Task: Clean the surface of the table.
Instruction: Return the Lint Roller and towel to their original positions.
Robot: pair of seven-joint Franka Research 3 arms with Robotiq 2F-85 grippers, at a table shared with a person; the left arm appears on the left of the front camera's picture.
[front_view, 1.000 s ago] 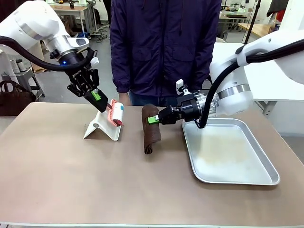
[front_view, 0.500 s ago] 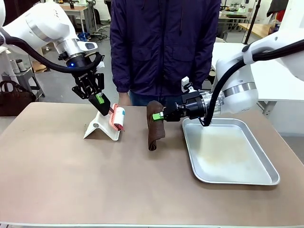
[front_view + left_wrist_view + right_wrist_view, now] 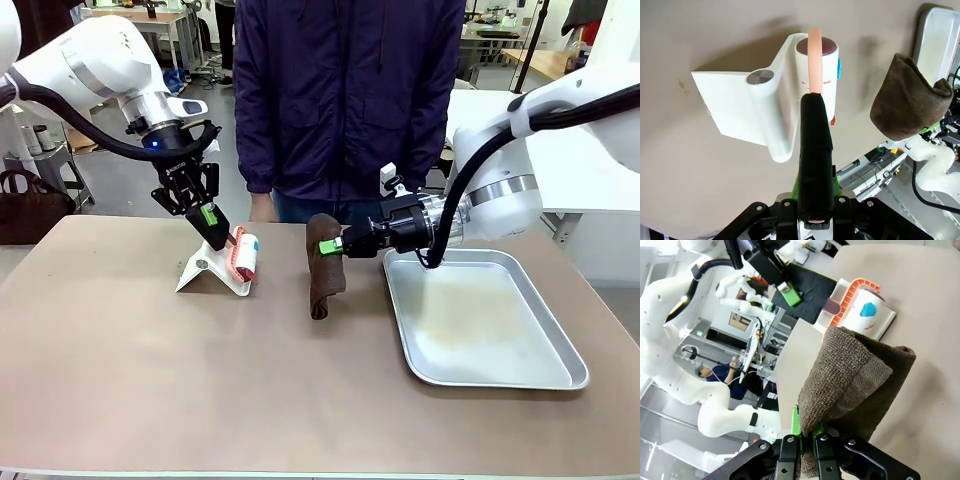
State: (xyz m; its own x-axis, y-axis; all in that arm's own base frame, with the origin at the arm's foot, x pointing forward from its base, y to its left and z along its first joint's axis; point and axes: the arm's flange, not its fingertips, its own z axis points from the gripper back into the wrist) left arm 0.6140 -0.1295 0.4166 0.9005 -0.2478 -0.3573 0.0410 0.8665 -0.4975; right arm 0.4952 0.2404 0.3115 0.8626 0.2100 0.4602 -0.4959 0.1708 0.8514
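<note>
Inspector A: Right tool [image 3: 337,244] is clamped on a folded brown cloth [image 3: 324,268], which hangs from it with the lower end at or just above the counter [image 3: 150,380]; contact cannot be confirmed. The right wrist view shows the fold pinched between the green pads [image 3: 796,425].

Inspector B: And the left tool [image 3: 211,217]?

Inspector A: Closed on the peach handle [image 3: 814,55] of a lint roller [image 3: 244,254], whose white roll rests in its white stand [image 3: 205,272] on the counter, just left of the cloth.

Inspector B: Surroundings?

Inspector A: A metal tray [image 3: 560,352] sits at the right, just beside the cloth, nothing in it. A person [image 3: 350,100] stands at the far edge.

Inspector B: Progress?

Inspector A: In my judgement, early. Both implements are in hand, but the taupe top shows no wipe marks, and a few small brown specks are visible to me. The wiping itself appears wholly outstanding.
</note>
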